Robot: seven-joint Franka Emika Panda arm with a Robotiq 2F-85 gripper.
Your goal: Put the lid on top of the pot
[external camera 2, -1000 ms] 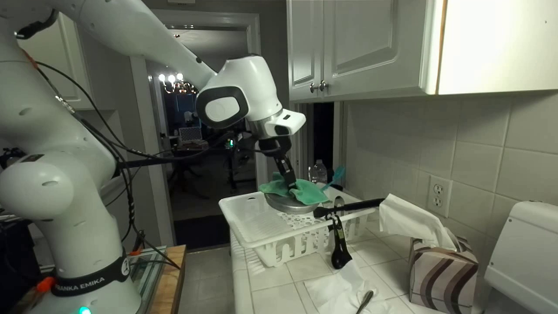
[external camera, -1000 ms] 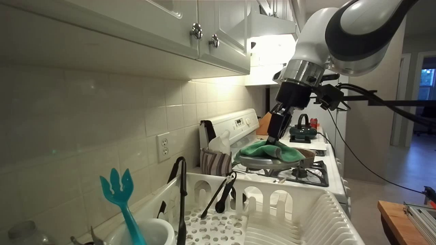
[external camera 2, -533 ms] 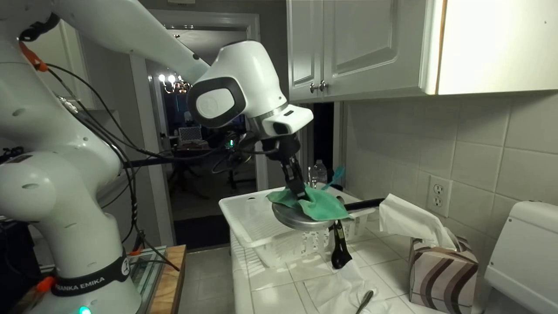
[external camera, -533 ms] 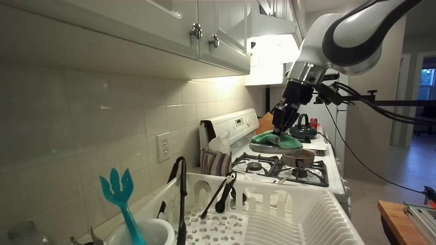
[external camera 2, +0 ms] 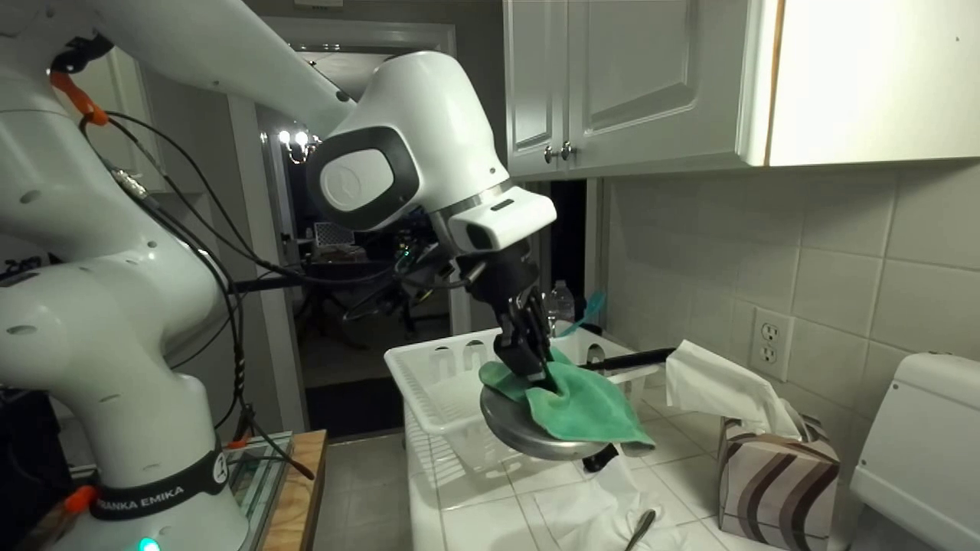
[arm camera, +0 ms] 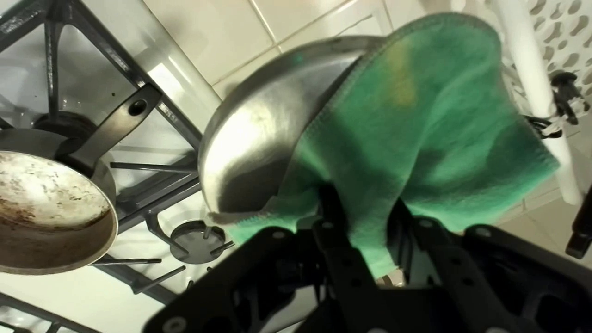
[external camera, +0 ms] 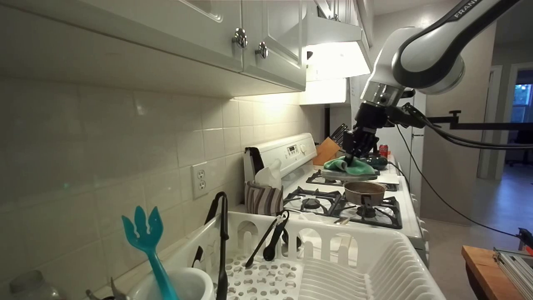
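Note:
The lid is a round grey metal lid (external camera: 352, 176) with a green cloth (external camera: 361, 167) draped over it; its knob is hidden. It shows also in an exterior view (external camera 2: 514, 430) and in the wrist view (arm camera: 259, 134). My gripper (external camera: 349, 160) is shut on the lid through the cloth and holds it in the air. In the wrist view, the cloth is bunched between the gripper's fingertips (arm camera: 364, 201). The pot is a small uncovered saucepan (external camera: 365, 195) with a short handle, on a front burner. In the wrist view the pot (arm camera: 60, 252) is left of the lid, apart from it.
Black burner grates (external camera: 311, 203) surround the pot. A white dish rack (external camera: 333, 225) stands on the counter beside the stove. A striped tissue box (external camera 2: 777, 490) is near the wall. A dark kettle (external camera: 378, 162) and a knife block (external camera: 327, 151) stand farther back. The range hood (external camera: 333, 33) hangs above.
My gripper has carried the lid and cloth away from the dish rack toward the stove. In an exterior view they moved up and right; in another they came nearer the camera. The pot is more visible.

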